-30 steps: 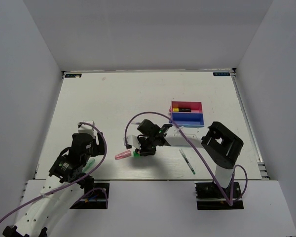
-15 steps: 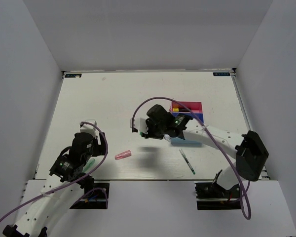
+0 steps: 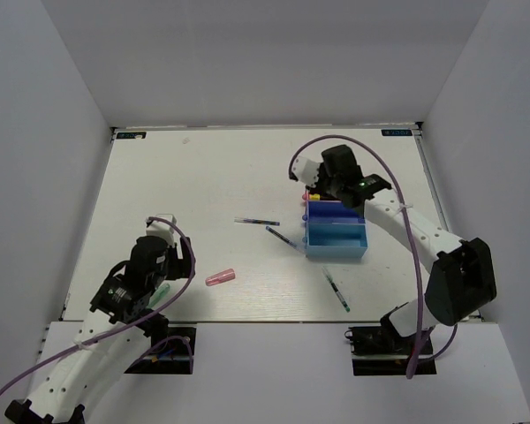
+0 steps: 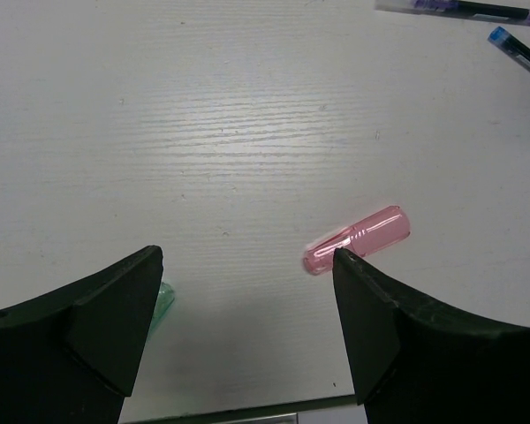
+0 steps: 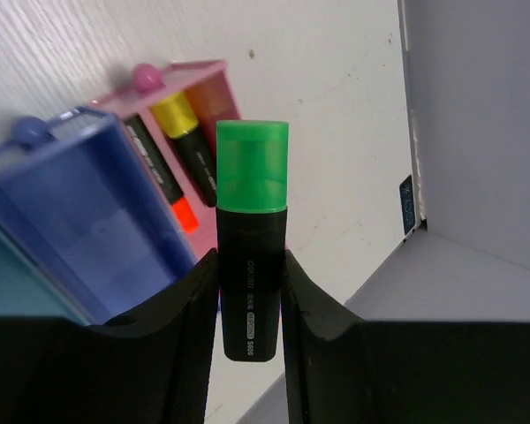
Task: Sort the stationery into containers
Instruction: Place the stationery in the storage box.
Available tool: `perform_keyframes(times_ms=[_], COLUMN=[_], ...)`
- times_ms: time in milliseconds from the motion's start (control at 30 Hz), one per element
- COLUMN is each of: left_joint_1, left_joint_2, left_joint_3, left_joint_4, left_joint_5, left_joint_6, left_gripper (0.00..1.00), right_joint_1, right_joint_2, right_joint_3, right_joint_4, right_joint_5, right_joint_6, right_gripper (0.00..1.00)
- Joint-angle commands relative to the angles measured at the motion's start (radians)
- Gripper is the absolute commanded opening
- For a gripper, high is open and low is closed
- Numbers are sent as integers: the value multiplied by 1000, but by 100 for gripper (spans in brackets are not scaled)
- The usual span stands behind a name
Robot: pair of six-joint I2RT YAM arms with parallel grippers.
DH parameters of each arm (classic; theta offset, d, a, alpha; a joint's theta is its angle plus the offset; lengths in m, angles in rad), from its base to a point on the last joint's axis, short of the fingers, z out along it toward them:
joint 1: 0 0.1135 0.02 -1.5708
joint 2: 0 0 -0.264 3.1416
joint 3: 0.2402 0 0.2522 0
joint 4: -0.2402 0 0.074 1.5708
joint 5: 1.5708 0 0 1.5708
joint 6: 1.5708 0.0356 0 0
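Note:
My right gripper [image 5: 250, 291] is shut on a green highlighter [image 5: 252, 256] with a black body, green cap pointing away. It hovers [image 3: 321, 187] over the pink end of the containers. The pink tray [image 5: 203, 75] holds a yellow highlighter [image 5: 181, 119] and an orange one [image 5: 183, 212]. The purple-blue tray [image 3: 334, 212] and light blue tray [image 3: 336, 240] show nothing inside. My left gripper [image 4: 247, 256] stands open low over the table, at front left [image 3: 163, 274]. A pink highlighter [image 4: 358, 238] lies just past its right fingertip. A pale green highlighter [image 4: 162, 300] peeks out by its left finger.
Two thin pens [image 3: 257, 221] [image 3: 283, 236] lie left of the trays, and a third pen [image 3: 336, 290] lies in front of them. The table's front edge runs just below the left gripper [image 4: 247, 411]. White walls enclose the table.
My right arm has carried the green highlighter from the front middle of the table back and right to the pink tray. The left arm has stayed put.

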Motion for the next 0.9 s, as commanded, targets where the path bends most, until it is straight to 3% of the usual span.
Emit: perform_keyframes(times_ms=[0, 200, 433, 567, 600, 700, 867], left_joint_1=[5, 7, 7, 5, 5, 5, -44], left_joint_2=[15, 28, 41, 81, 110, 207, 333], left_joint_3=[-8, -8, -23, -33, -31, -2, 55], left_joint_4=[23, 23, 55, 101, 115, 121, 112], left_joint_5=[27, 41, 98, 245, 329, 407, 409], left_joint_6=[6, 1, 26, 69, 79, 112, 147], left_gripper=[88, 88, 88, 87, 84, 80, 79], right_joint_1=[-77, -180, -255, -275, -277, -283, -294], right_joint_2=[3, 43, 142, 193, 204, 227, 203], right_joint_3=[-1, 7, 45, 64, 79, 105, 102], right_joint_4=[45, -45, -38, -21, -22, -62, -77], right_joint_5=[-115, -394, -482, -482, -481, -484, -510], right_joint_6=[-120, -314, -415, -420, -420, -412, -371], right_gripper=[0, 0, 0, 0, 5, 32, 74])
